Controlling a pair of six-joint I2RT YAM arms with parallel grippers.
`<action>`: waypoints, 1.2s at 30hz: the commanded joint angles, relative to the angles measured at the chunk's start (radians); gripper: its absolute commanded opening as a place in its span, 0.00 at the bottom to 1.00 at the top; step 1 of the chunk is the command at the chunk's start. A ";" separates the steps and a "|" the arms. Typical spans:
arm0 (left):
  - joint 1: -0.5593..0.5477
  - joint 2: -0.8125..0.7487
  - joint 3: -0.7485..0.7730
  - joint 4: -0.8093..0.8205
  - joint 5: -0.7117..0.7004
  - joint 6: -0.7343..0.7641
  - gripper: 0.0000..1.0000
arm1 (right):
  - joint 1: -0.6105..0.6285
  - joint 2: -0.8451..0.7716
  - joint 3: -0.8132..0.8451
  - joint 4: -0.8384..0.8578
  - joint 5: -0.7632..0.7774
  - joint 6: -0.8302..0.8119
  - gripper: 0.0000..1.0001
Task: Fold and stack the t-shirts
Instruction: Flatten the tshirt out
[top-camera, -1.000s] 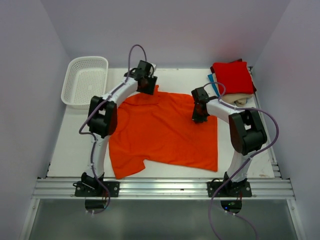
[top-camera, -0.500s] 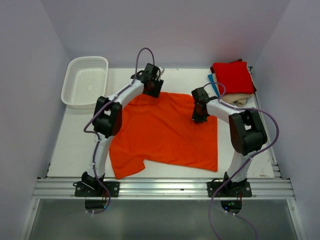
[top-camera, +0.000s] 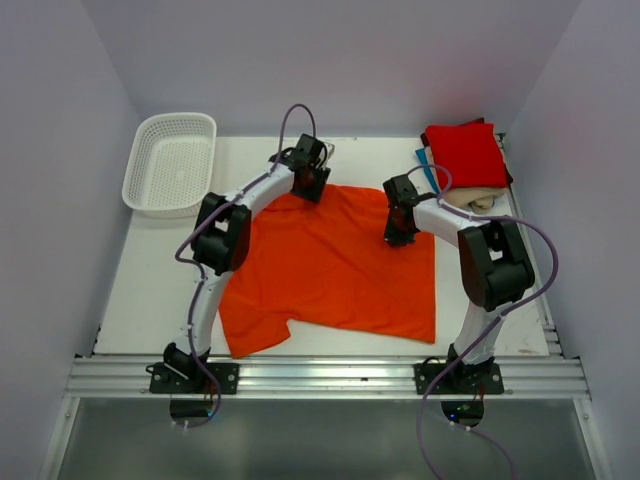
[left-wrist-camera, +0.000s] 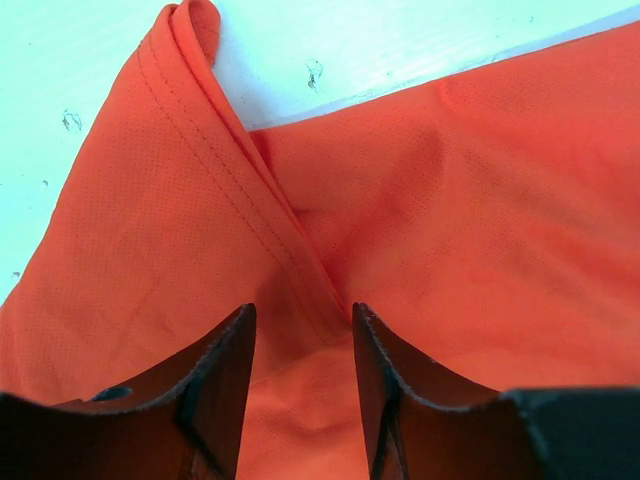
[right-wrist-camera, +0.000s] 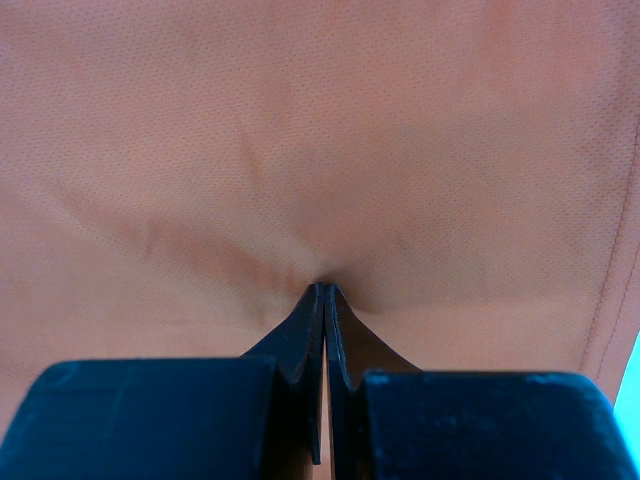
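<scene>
Orange t-shirt cloth puckered between the closed tips of the right pincer. The left pincer stood parted astride its hemmed fold. Beneath both pincers the garment lay spread across the tabletop.

A spread t-shirt lies flat mid-worktop; a basket sits at the far left corner, apart from it; a stack of folded t-shirts sits at the far right corner; the left claw is at the shirt's far edge; the right claw is on its far right part, near the stack.
</scene>
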 joint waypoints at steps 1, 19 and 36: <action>-0.005 0.029 0.036 0.013 0.007 0.008 0.46 | -0.002 0.048 -0.050 -0.015 -0.023 0.001 0.00; -0.003 -0.078 0.080 -0.007 -0.114 0.017 0.04 | -0.011 0.042 -0.060 -0.011 -0.017 -0.006 0.00; 0.215 0.064 0.218 -0.012 -0.148 -0.020 0.05 | -0.016 0.061 -0.057 -0.014 -0.017 -0.012 0.00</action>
